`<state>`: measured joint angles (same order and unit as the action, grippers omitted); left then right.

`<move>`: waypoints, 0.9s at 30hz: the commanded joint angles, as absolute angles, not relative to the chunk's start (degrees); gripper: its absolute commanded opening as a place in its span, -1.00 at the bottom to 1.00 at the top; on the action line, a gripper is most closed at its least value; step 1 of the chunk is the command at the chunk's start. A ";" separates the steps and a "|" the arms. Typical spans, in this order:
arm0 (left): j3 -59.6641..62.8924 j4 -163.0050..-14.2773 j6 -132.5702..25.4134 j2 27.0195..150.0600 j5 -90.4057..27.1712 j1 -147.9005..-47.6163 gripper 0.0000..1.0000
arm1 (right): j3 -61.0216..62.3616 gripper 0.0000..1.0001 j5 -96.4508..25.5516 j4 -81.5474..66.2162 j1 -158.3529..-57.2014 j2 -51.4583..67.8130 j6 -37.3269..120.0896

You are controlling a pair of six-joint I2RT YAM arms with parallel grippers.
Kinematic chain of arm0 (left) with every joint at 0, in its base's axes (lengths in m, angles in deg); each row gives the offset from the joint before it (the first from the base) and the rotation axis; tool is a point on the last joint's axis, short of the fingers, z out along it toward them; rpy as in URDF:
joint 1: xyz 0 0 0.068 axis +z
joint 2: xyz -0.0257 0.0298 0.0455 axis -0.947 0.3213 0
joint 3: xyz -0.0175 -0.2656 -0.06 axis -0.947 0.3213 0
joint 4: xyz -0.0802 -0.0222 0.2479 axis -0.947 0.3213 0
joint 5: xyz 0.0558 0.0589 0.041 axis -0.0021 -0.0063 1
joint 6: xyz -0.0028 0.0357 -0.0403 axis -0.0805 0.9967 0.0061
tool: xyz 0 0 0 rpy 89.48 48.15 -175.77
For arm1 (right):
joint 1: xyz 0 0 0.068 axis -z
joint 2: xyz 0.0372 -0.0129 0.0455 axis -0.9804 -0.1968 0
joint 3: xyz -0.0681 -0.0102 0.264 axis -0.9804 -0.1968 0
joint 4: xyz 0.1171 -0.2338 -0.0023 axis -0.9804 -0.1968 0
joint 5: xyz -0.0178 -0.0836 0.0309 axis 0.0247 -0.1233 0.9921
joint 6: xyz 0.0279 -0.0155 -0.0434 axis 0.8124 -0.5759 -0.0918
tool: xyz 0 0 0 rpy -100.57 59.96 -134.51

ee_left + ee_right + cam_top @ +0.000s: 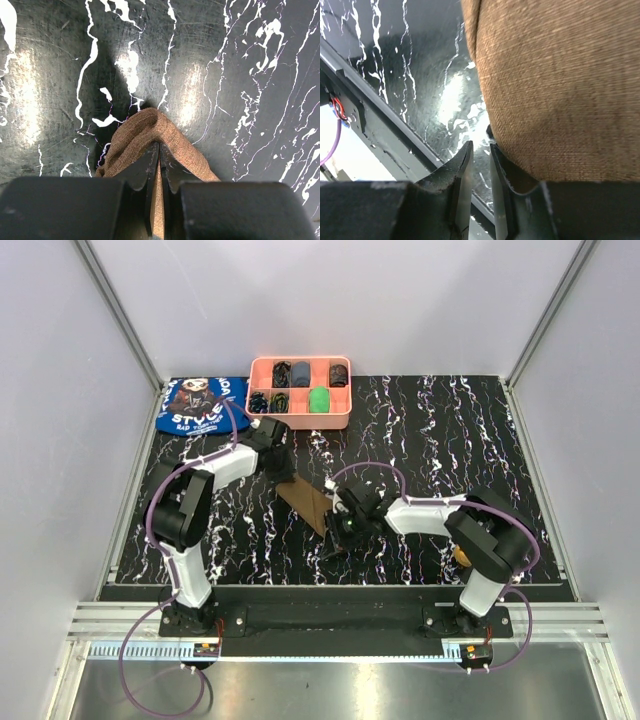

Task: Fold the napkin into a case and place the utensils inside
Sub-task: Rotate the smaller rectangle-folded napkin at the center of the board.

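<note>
Jaws of the left gripper (159,146) foremost in the left wrist view, pressed together on a bunched fold of the napkin (145,127), with a thin strip of cloth visible in the slit between them. Olive-brown weave humped up just ahead of the tips and spread to either side, resting on the black, white-veined bench (55,70). Jaws of the right gripper (481,146), in the right wrist view, with only a narrow slit between them; napkin lying against the outer side of one finger and filling the upper right of that view; hold on the cloth impossible to tell from this angle. From above, napkin as a slanted brown strip near the middle of the bench, somewhat toward the near edge, spanning the two grippers: left gripper at its far-left end, right gripper at its near-right end. Pink tray (300,362) at the far edge of the bench, well apart from the napkin, with small dark items (339,373) and one green item (318,400) in its compartments. Blue cloth (200,405) with white lettering just left of the tray, at the far-left corner.
</note>
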<state>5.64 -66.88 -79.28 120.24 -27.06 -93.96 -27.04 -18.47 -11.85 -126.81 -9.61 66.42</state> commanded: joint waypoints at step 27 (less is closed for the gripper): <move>28.68 -74.14 -87.61 101.67 -21.51 -93.85 -0.68 | -23.46 -0.37 -24.12 -18.32 -115.39 -7.77 54.09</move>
<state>22.69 -74.85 -84.37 108.35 -25.71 -94.02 -24.57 -23.12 -18.77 -117.96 -7.16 60.92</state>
